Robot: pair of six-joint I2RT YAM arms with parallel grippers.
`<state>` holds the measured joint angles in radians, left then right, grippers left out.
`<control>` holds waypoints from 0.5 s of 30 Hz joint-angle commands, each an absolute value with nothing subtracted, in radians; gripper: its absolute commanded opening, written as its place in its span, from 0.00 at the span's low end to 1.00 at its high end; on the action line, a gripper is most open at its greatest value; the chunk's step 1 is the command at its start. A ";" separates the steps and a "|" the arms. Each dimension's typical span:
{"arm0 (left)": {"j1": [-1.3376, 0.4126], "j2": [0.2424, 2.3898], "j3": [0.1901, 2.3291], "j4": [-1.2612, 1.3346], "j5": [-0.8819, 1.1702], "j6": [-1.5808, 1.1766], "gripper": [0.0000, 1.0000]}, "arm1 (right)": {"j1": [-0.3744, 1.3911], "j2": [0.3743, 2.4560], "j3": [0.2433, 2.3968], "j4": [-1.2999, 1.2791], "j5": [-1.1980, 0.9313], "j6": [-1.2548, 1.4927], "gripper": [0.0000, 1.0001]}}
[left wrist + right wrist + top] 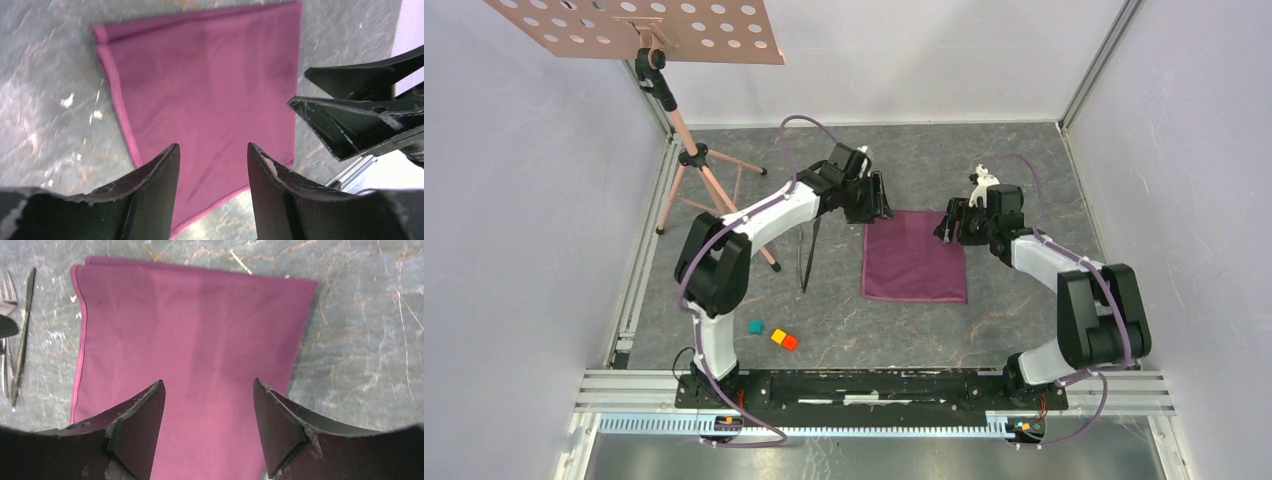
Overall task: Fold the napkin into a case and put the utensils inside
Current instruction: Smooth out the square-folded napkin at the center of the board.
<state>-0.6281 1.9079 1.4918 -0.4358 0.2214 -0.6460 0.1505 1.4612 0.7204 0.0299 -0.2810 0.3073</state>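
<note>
The plum-purple napkin (914,256) lies flat on the table, folded into a rectangle; it also shows in the left wrist view (200,85) and the right wrist view (195,330). My left gripper (879,205) hovers open and empty over its far left corner (211,147). My right gripper (946,228) hovers open and empty over its far right corner (207,384). The knife and fork (807,252) lie side by side left of the napkin, also visible at the left edge of the right wrist view (17,335).
A teal block (755,327), a yellow block (778,336) and an orange block (790,343) sit near the front left. A pink tripod stand (699,160) with a perforated board stands at the back left. Walls enclose the table.
</note>
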 commanded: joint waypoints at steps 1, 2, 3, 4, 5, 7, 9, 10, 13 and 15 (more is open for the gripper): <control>-0.601 2.024 1.584 -0.338 0.296 -0.633 0.60 | 0.112 1.557 0.812 0.174 -0.394 0.345 0.72; -0.593 2.047 1.604 -0.322 0.308 -0.637 0.60 | 0.105 1.579 0.822 0.185 -0.412 0.353 0.72; -0.587 2.070 1.622 -0.312 0.316 -0.641 0.60 | 0.100 1.595 0.832 0.195 -0.424 0.357 0.72; -0.581 2.088 1.639 -0.310 0.323 -0.642 0.60 | 0.096 1.610 0.839 0.200 -0.431 0.358 0.72; -0.574 2.108 1.656 -0.311 0.330 -0.642 0.60 | 0.092 1.619 0.844 0.205 -0.432 0.358 0.73; -0.561 2.134 1.669 -0.302 0.339 -0.645 0.60 | 0.085 1.638 0.848 0.222 -0.440 0.359 0.73; -0.548 2.149 1.665 -0.285 0.343 -0.647 0.61 | 0.077 1.661 0.853 0.241 -0.457 0.365 0.73; -0.541 2.158 1.664 -0.280 0.341 -0.648 0.61 | 0.073 1.673 0.851 0.255 -0.461 0.367 0.73; -0.524 2.185 1.666 -0.261 0.348 -0.650 0.61 | 0.062 1.717 0.863 0.274 -0.474 0.366 0.73; -0.515 2.201 1.666 -0.252 0.346 -0.652 0.61 | 0.050 1.749 0.864 0.295 -0.476 0.365 0.73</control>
